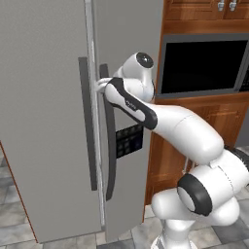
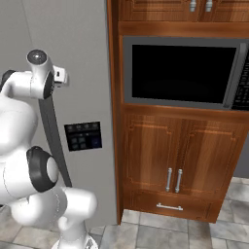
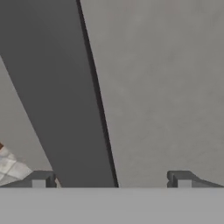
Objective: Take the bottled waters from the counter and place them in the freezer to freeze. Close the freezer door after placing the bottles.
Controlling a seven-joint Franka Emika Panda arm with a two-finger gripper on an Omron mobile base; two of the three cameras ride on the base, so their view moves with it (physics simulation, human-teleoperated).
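Note:
The freezer door (image 1: 44,121) is the grey panel on the right, and it stands slightly ajar. Its long dark handle (image 1: 86,121) runs down its left edge. My gripper (image 1: 100,85) reaches in high up at the seam between the two fridge doors. In the hand view my gripper (image 3: 111,180) is open, with a dark bar handle (image 3: 57,96) crossing the gap between the two fingertips (image 3: 41,179) against the grey panel (image 3: 166,87). I cannot tell which door's handle that bar is. The bottled waters and the counter are out of view.
The right fridge door carries a dark dispenser panel (image 1: 129,141) (image 2: 83,136) and its own bar handle (image 1: 110,146). A black microwave (image 1: 204,65) (image 2: 182,73) sits in wooden cabinets (image 2: 175,160) to the right. Grey tiled floor (image 2: 185,236) lies below.

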